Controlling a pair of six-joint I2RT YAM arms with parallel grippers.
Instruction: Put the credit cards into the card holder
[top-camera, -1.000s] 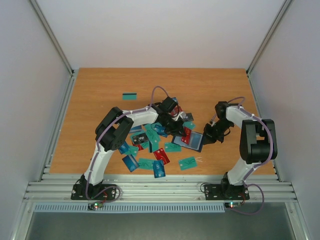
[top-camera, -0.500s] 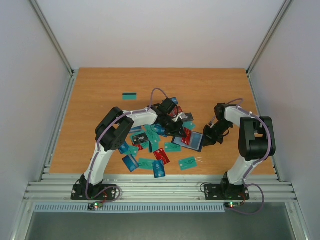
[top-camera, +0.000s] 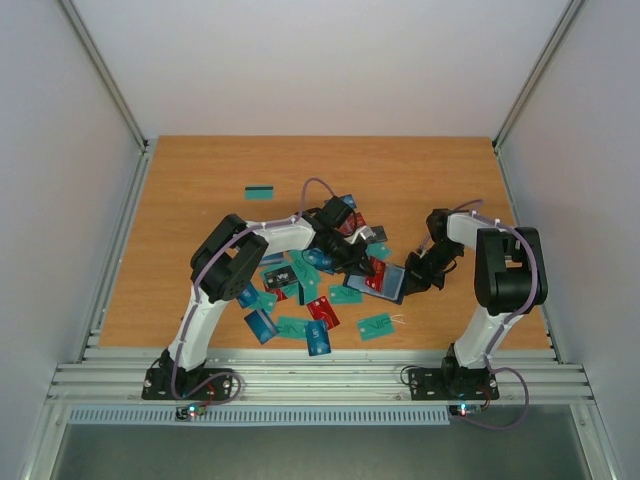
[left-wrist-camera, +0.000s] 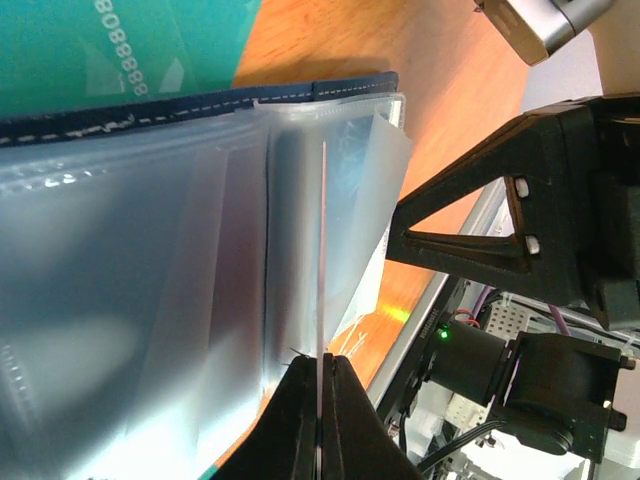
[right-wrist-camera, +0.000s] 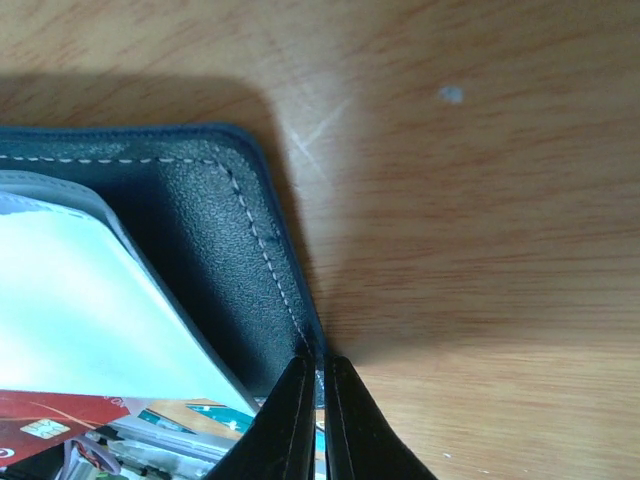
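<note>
The right hand (right-wrist-camera: 318, 372) pinches the edge of the open card holder (right-wrist-camera: 215, 240) while the left hand (left-wrist-camera: 318, 375) pinches a credit card (left-wrist-camera: 323, 250) edge-on, which next must slide into a clear sleeve (left-wrist-camera: 345, 190).

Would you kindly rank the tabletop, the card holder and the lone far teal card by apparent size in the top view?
Largest to smallest:
1. the tabletop, by far the largest
2. the card holder, much smaller
3. the lone teal card, the smallest, though it lies farther from the camera
</note>
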